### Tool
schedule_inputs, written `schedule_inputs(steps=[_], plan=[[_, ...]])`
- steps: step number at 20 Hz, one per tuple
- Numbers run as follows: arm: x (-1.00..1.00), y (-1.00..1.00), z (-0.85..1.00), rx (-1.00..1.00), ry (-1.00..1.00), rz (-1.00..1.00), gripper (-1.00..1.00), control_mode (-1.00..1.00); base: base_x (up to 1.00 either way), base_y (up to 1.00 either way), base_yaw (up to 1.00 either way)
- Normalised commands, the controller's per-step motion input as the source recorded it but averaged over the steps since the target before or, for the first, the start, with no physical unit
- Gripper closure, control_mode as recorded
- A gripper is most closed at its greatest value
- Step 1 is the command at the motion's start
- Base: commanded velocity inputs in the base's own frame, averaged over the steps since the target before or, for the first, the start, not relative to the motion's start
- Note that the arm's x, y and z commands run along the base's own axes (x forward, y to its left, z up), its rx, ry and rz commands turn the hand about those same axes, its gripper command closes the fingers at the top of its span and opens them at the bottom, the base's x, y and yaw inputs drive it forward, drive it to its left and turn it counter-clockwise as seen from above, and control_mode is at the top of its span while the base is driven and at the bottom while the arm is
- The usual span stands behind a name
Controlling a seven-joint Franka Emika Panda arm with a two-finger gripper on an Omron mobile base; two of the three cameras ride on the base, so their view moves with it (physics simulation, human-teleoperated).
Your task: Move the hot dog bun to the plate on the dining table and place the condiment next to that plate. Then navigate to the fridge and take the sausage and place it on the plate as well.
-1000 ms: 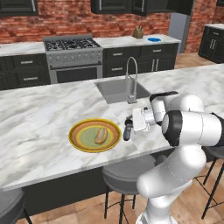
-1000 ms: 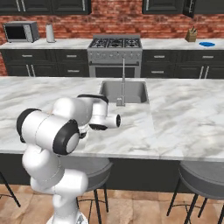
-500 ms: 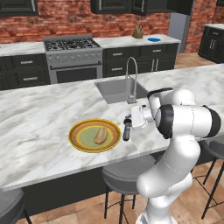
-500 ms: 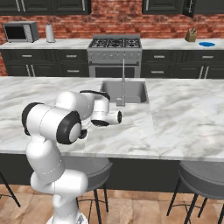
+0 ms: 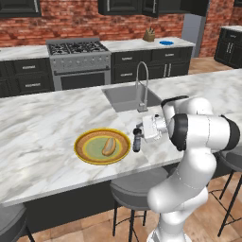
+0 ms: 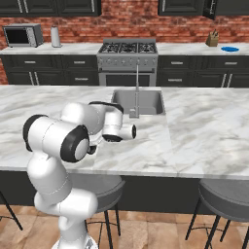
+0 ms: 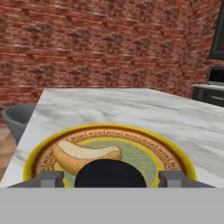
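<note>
Marble worktop (image 5: pixel 42 137) of the dining island carries the plate (image 5: pixel 85 153) with the hot dog bun (image 5: pixel 109 146) already on it. I've got the condiment (image 5: pixel 137 140) standing just beside the rim, upright between released jaws, placed where the task wants it.

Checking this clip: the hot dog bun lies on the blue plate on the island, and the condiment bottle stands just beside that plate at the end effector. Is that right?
Not quite. The hot dog bun lies on the plate with the orange-yellow rim and green centre, as the left base view shows. The rest holds: the condiment bottle stands beside that plate, at the end effector.
</note>
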Motion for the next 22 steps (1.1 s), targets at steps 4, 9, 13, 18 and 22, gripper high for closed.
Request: schedule_inputs(steps=[4,9,13,18,22], plan=[[0.01,0.01,0.04,0.01,0.0,0.0,-1.0,-1.0,0.0,0.0,0.0],[0.02,0.0,0.38,0.04,0.0,0.01,-1.0,-1.0,0.0,0.0,0.0],[-0.41,0.0,0.98,0.06,0.0,0.17,-1.0,-1.0,0.0,0.0,0.0],[-0.64,0.0,1.0,0.01,0.05,0.11,-1.0,-1.0,0.0,0.0,0.0],[-0.95,-0.05,0.93,-0.08,0.14,-0.07,-1.0,-1.0,0.0,0.0,0.0]])
